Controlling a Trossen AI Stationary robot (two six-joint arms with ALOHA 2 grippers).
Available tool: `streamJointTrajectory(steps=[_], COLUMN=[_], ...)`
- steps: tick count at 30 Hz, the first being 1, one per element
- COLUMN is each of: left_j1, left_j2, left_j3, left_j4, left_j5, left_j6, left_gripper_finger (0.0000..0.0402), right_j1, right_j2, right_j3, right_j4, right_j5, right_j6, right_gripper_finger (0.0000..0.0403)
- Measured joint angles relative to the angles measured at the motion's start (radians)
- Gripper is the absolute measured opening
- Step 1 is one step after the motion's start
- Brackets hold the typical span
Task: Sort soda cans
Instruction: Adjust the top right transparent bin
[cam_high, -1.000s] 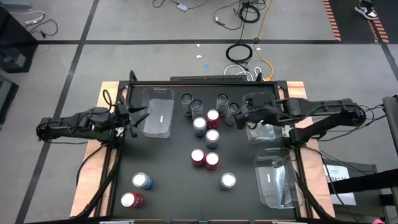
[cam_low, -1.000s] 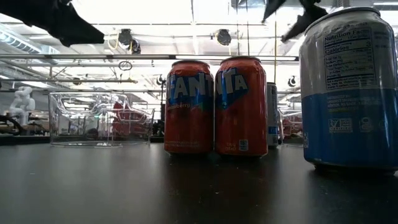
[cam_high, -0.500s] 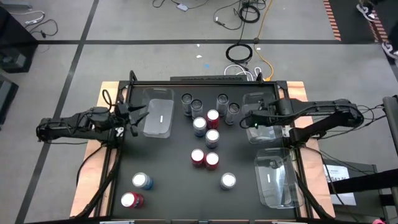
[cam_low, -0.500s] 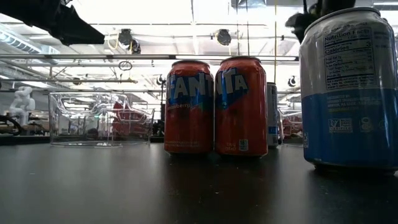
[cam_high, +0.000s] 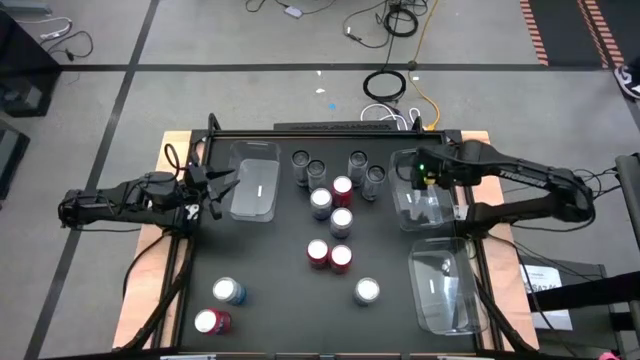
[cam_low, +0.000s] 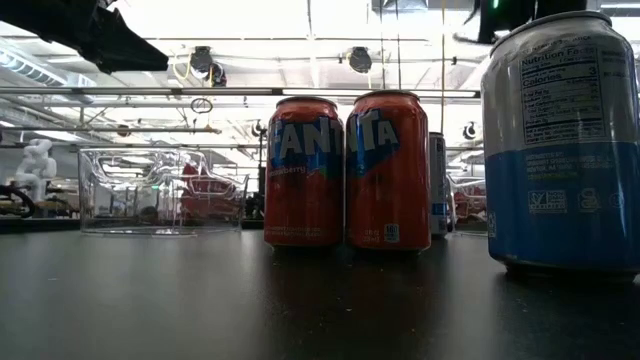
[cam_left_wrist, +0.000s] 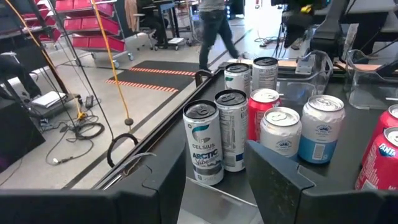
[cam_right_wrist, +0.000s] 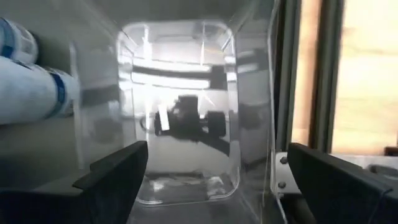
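Observation:
The soda cans stand upright on the black table (cam_high: 270, 260). Several dark grey ones (cam_high: 316, 170) are at the far middle. Red ones (cam_high: 329, 255) and blue-and-silver ones (cam_high: 341, 221) stand in the middle, and a red and a blue one (cam_high: 220, 306) stand near left. My right gripper (cam_right_wrist: 211, 180) hangs open above the far right clear tray (cam_right_wrist: 180, 112), pointing steeply down, with nothing between its fingers. My left gripper (cam_left_wrist: 214, 186) waits at the left edge beside the left tray (cam_high: 255, 182). Its fingers are apart with nothing between them, and it faces the grey cans (cam_left_wrist: 204, 142).
A third clear tray (cam_high: 445, 290) lies at the near right. A raised black frame (cam_high: 330, 132) runs around the table. In the low view two red cans (cam_low: 345, 170) and a blue-and-silver can (cam_low: 560, 140) stand close to the camera. A person walks in the room beyond (cam_left_wrist: 214, 25).
My right gripper has swung from above the far grey cans toward the table's right edge and now hangs over the far right tray. It has sunk a little and tipped to point steeply down. Its fingers stay apart. The cans have not moved.

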Motion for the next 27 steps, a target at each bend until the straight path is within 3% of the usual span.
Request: streamJointTrajectory(steps=[8,21,24,27], left_j1=[0.0,0.0,0.0,0.0], left_j2=[0.0,0.0,0.0,0.0], left_j3=[0.0,0.0,0.0,0.0], left_j4=[0.014,0.001,0.001,0.001], left_j5=[0.0,0.0,-0.011,-0.028], left_j6=[-0.001,0.0,0.006,0.005], left_gripper_finger=[0.0171,0.0171,0.0171,0.0171], right_j1=[-0.211,-0.323,-0.326,-0.326], right_j2=[-0.003,-0.003,-0.003,-0.002], right_j3=[-0.147,-0.24,-0.254,-0.265], right_j4=[0.147,0.217,0.217,0.217], right_j5=[-0.055,-0.132,-0.134,-0.134], right_j6=[-0.193,-0.32,-0.323,-0.316], right_gripper_finger=[0.0377,0.0375,0.0351,0.0294])
